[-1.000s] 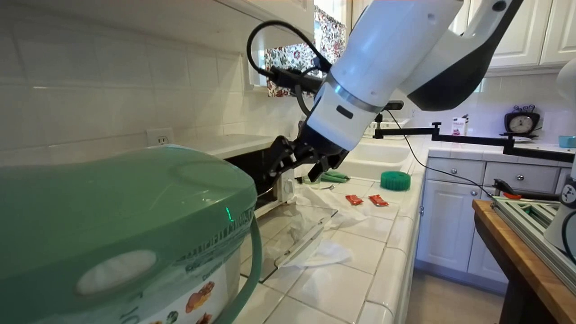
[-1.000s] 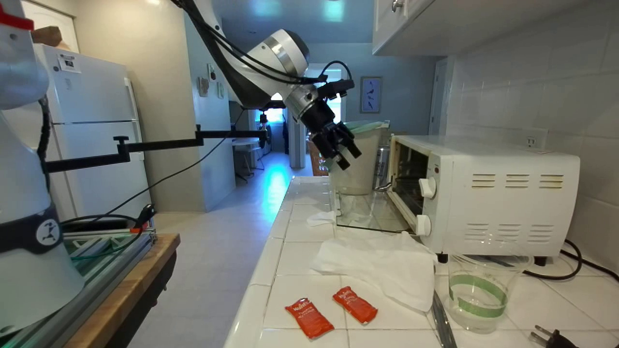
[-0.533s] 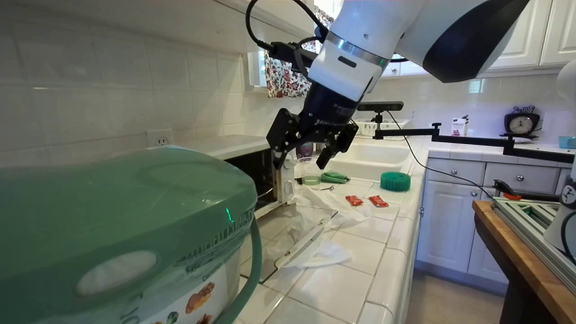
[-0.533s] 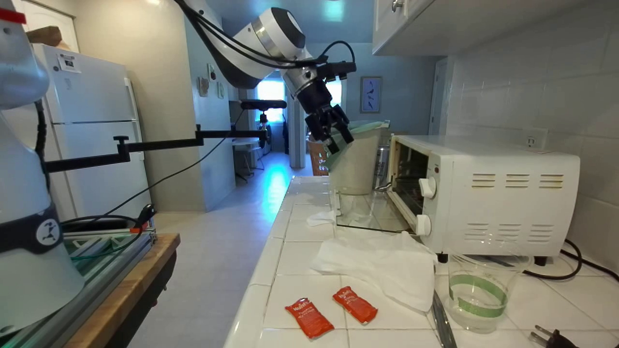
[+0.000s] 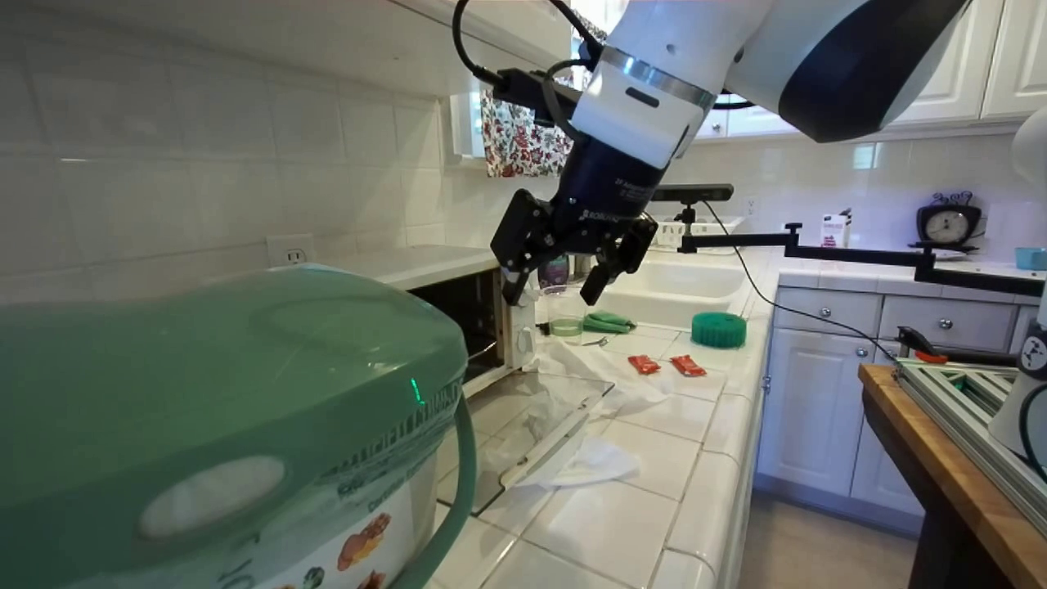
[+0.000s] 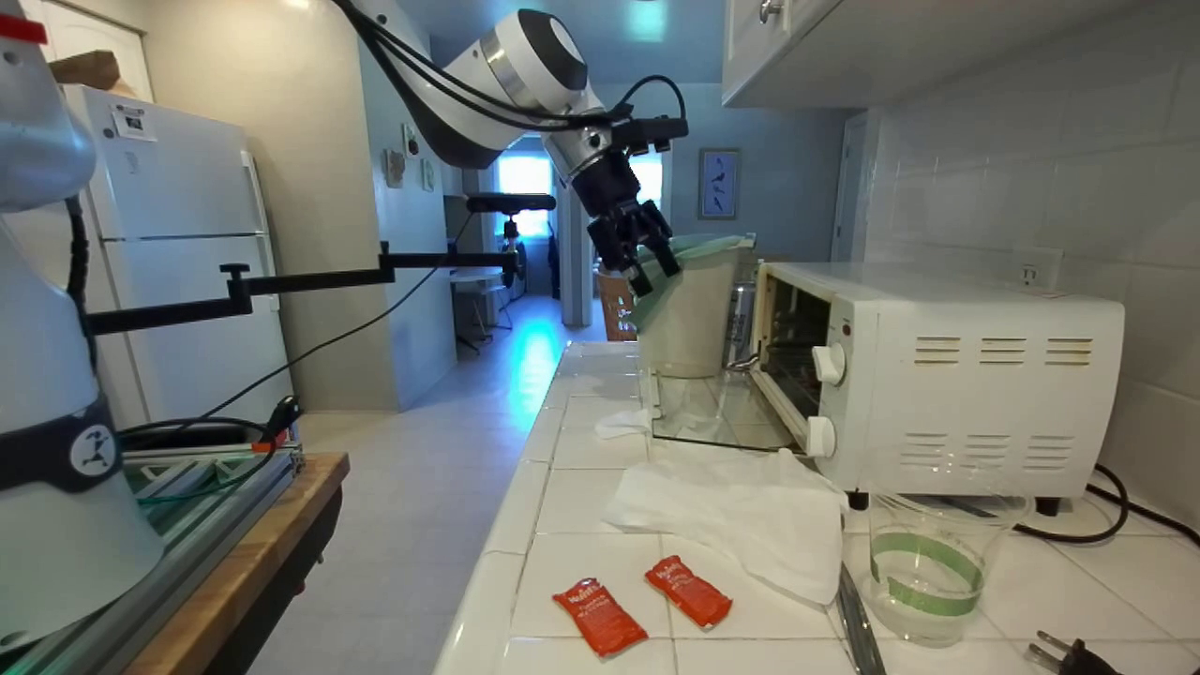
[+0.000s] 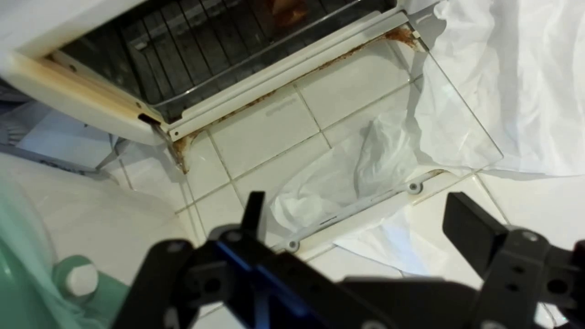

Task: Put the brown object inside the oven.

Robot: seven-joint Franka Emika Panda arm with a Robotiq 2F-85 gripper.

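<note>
Small, glossy, brown-orange lump (image 7: pixel 289 13), top edge of wrist view: probably light, soft; grip its sides. Black two-fingered pincer (image 7: pixel 356 205): jaws apart.

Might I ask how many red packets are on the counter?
2: the first red packet lies nearer the counter edge, the second red packet nearer the white paper towel. Others could be hidden.

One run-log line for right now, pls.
gripper: open, holding nothing, outside oven | brown object: inside oven, cropped by wrist-view top edge | glass door: lowered open | placement: looks done
</note>
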